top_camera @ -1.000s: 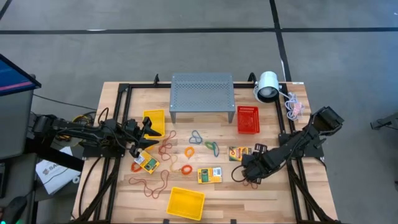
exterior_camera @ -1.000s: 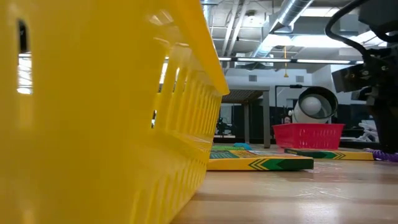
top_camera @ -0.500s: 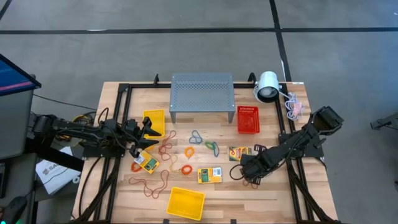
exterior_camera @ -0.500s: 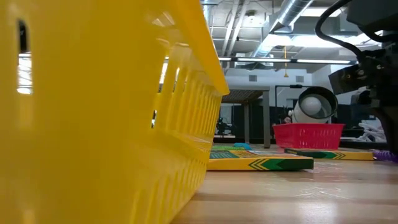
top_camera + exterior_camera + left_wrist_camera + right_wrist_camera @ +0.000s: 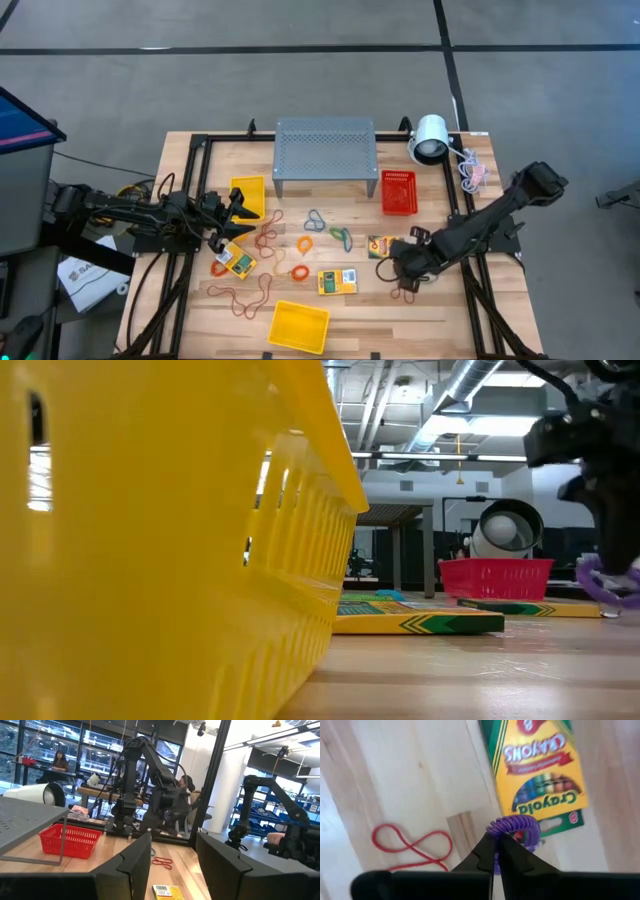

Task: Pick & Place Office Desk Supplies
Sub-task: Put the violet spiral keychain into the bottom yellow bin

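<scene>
Right gripper: pinching a purple coiled band between clenched fingertips, lifting it just above the table, right of centre.
Crayon box: lying flat just beyond that coil; a red rubber band is resting on the wood beside it.
Left gripper: hanging at the left side near a yellow bin, fingers parted, grasping nothing.
Other supplies: two more crayon boxes and scattered bands are sitting mid-table.

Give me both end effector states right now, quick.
Left end effector: open, holding nothing, over the table's left side.
Right end effector: shut on the purple coiled band, lifted near a crayon box.
</scene>
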Motion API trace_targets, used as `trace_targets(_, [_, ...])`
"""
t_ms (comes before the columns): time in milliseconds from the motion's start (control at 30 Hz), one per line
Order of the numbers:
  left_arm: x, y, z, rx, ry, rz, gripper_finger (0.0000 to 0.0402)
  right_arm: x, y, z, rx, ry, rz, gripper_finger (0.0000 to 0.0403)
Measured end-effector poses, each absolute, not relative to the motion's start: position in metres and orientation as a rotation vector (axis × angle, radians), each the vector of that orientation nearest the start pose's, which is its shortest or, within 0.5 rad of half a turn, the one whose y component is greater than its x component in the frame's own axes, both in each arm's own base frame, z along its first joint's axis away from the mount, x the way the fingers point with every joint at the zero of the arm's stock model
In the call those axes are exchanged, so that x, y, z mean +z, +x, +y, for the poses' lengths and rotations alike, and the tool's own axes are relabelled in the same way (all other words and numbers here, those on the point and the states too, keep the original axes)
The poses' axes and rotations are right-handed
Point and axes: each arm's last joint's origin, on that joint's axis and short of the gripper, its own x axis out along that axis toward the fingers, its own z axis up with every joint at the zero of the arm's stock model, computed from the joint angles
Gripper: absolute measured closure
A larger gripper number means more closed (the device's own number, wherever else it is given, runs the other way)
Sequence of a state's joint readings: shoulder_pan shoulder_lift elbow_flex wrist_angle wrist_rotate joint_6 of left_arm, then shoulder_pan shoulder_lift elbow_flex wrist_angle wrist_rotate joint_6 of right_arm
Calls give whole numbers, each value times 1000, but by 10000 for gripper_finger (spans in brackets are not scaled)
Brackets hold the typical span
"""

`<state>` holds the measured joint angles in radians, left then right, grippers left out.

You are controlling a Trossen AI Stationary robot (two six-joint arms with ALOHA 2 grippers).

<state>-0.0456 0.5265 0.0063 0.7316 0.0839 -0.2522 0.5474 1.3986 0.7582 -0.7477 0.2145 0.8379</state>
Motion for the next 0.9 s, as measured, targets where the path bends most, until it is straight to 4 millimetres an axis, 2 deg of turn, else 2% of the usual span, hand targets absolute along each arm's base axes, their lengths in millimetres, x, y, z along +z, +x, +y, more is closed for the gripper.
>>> trace_targets(367, [187, 128, -8, -156, -247, -195, 247, 196, 191, 108, -225, 249, 1125, 401])
trace_targets(633, [187, 128, -8, -155, -247, -196, 247, 221, 209, 119, -7, 276, 840, 401])
trace_targets(800, [187, 128, -8, -158, -270, -194, 247, 225, 220, 125, 46, 241, 778, 401])
trace_targets(900, [187, 128, -9, -183, -270, -192, 247, 235, 234, 134, 95, 195, 721, 401])
